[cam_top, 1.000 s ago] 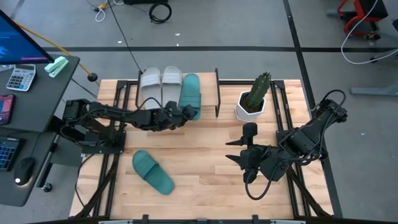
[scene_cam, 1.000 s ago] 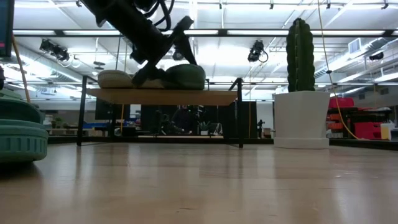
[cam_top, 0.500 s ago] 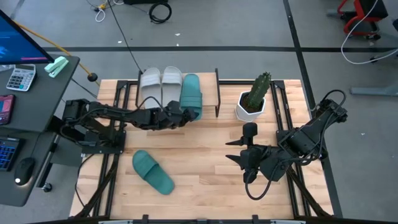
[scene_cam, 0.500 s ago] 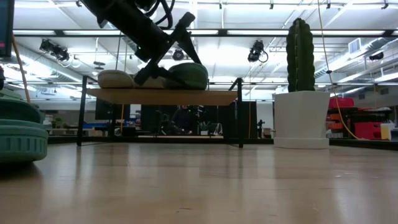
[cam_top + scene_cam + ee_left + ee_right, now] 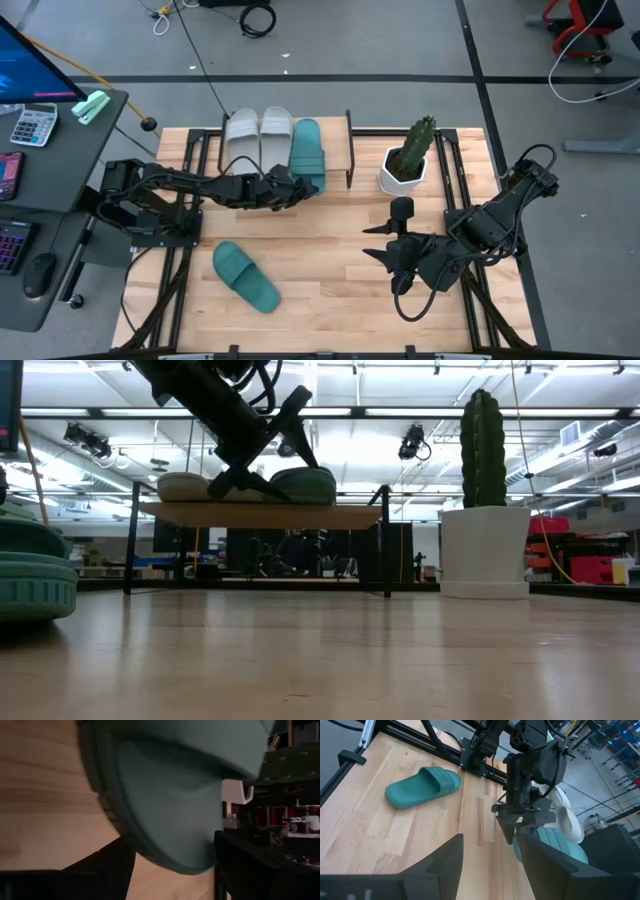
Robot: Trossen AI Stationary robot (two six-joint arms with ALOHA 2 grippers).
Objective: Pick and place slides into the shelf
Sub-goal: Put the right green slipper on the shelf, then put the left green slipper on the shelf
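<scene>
The shelf (image 5: 260, 513) stands at the table's far left-middle. On its board lie two pale slides (image 5: 243, 135) (image 5: 275, 135) and, to their right, a teal slide (image 5: 308, 150), its toe toward the near edge. My left gripper (image 5: 292, 186) is at this slide's toe and partly open. A second teal slide (image 5: 245, 277) rests sole-down on the table near the front left. My right gripper (image 5: 378, 255) hangs open above the table's right half, touching nothing. My left gripper has the teal slide's toe end (image 5: 175, 855) between its two fingers. One finger (image 5: 107, 870) is at the sole's edge by the shelf board, and the other (image 5: 250, 865) is on the footbed side. The fingers slant down from the table's near left. The slide lies on the shelf board.
A cactus in a white pot (image 5: 408, 160) stands right of the shelf, near the far edge. A desk with a calculator (image 5: 35, 125) lies beyond the table's left edge. Bare wood stretches across the table's middle (image 5: 330, 250) and front.
My left gripper has stayed in place and rolled a little at the wrist. The teal slide in it has settled flatter on the shelf board and lies straighter beside the pale slides. My right arm has kept still.
</scene>
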